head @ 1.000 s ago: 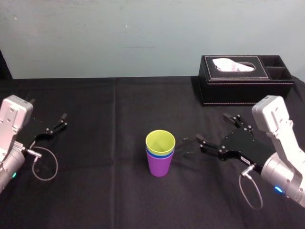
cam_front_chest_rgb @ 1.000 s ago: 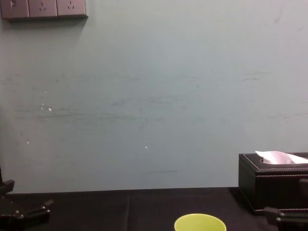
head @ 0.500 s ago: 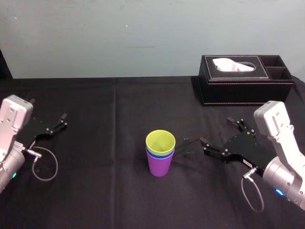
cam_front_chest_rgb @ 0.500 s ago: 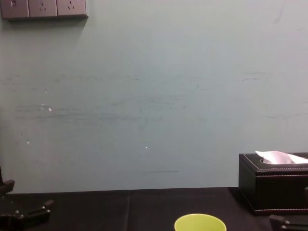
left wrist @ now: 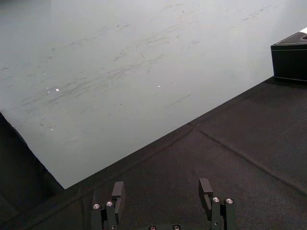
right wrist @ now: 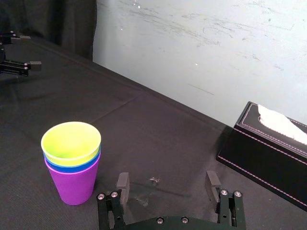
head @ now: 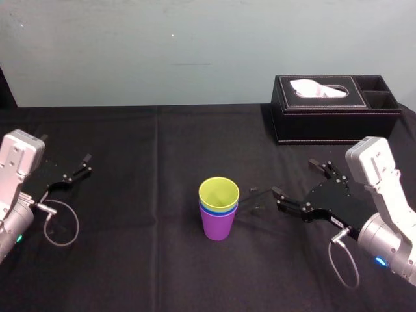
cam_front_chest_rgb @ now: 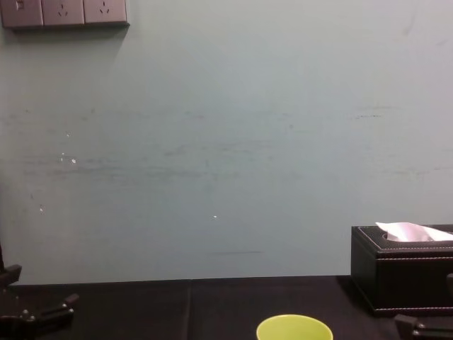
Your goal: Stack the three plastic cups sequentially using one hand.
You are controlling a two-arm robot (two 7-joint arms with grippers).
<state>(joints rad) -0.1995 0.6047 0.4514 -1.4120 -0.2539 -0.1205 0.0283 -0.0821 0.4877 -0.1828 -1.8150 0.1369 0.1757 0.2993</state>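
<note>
The three plastic cups stand nested in one upright stack at the table's middle: purple [head: 218, 229] at the bottom, blue [head: 218, 210] as a thin band, lime yellow-green [head: 218, 192] on top. The right wrist view shows the same stack, with the lime cup [right wrist: 71, 142] above the purple cup [right wrist: 73, 182]. The lime rim [cam_front_chest_rgb: 294, 328] peeks up in the chest view. My right gripper [head: 296, 178] hovers open and empty to the right of the stack, apart from it, and appears as the right gripper [right wrist: 167, 184] in its wrist view. My left gripper [head: 65, 151] rests open at the far left, also seen as the left gripper [left wrist: 161, 189].
A black tissue box [head: 335, 107] with a white tissue stands at the back right, behind the right arm. A black cloth [head: 143, 260] covers the table. A pale wall [cam_front_chest_rgb: 226, 142] rises behind the table.
My right gripper has drawn back a little to the right, away from the stack, still open. The cups and the left arm have not moved.
</note>
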